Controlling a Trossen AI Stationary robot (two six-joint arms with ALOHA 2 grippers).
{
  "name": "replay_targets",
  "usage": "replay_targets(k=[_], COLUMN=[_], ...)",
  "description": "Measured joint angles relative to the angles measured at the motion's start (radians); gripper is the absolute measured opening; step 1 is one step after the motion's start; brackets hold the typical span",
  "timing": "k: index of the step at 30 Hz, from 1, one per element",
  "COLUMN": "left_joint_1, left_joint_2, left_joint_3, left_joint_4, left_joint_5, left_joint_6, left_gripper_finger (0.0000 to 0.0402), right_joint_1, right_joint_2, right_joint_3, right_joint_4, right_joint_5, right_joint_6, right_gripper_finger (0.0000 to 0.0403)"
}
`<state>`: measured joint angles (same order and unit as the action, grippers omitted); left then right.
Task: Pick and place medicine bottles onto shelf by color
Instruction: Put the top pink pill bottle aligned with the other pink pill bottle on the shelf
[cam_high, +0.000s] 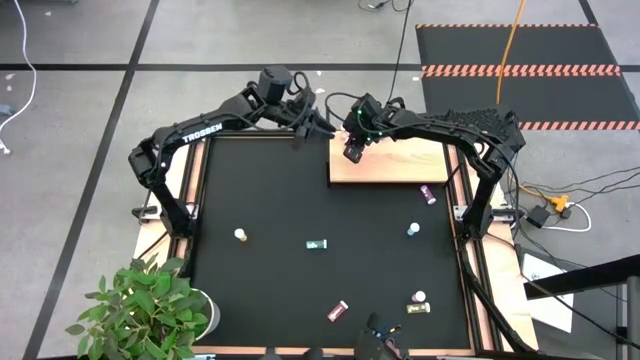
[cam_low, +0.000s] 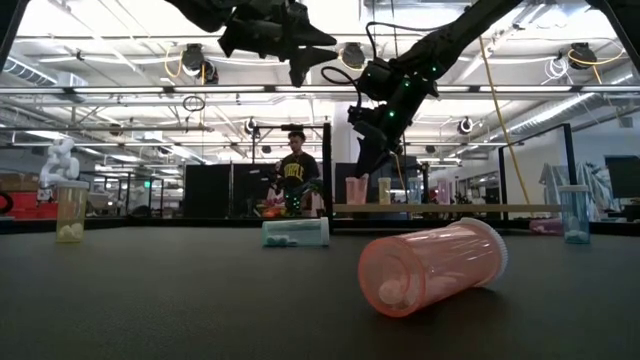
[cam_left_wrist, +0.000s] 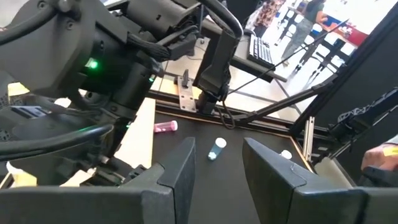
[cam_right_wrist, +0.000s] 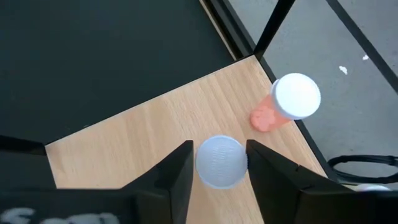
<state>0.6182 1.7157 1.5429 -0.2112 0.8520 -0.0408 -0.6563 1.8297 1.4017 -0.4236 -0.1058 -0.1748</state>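
The shelf (cam_high: 400, 165) is a light wooden board at the mat's far right. My right gripper (cam_right_wrist: 219, 163) hangs over its far left corner, shut on a medicine bottle's white cap (cam_right_wrist: 219, 160); the bottle's body is hidden beneath the cap. A pink bottle (cam_right_wrist: 283, 102) stands upright on the shelf's corner beside it. My left gripper (cam_left_wrist: 217, 180) is raised above the mat's far edge, left of the shelf, open with nothing between its fingers. More bottles are on the black mat: yellow (cam_high: 240, 235), teal (cam_high: 317, 244), blue (cam_high: 413, 229), pink (cam_high: 338, 311). My right gripper has the bottle's round white cap (cam_right_wrist: 202, 163) between its two fingers, one on each side; the cap fills the gap. The fingers slant down from above. The bottle is upright; the cap hides whether its base rests on the shelf.
A magenta bottle (cam_high: 428, 193) lies by the shelf's near edge, and a yellow-green one (cam_high: 418, 303) lies near the mat's near right corner. A wooden frame (cam_high: 190, 190) edges the mat. A potted plant (cam_high: 150, 310) stands at the near left. A person (cam_low: 295, 170) stands far behind the table.
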Motion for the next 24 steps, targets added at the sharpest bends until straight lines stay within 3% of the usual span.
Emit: replay_targets(k=[11, 24], left_joint_1=[-0.004, -0.004], left_joint_2=[0.0, -0.001], left_joint_3=[0.0, 0.0], left_joint_4=[0.0, -0.001], left_joint_5=[-0.025, -0.027], left_joint_6=[0.009, -0.014], left_gripper_finger=[0.0134, 0.0134], right_joint_1=[-0.005, -0.004], right_joint_2=[0.0, -0.11], right_joint_3=[0.0, 0.0], right_joint_4=[0.0, -0.018], right_joint_5=[-0.003, 0.033], right_joint_6=[0.026, 0.044], right_gripper_finger=[0.0214, 0.0219])
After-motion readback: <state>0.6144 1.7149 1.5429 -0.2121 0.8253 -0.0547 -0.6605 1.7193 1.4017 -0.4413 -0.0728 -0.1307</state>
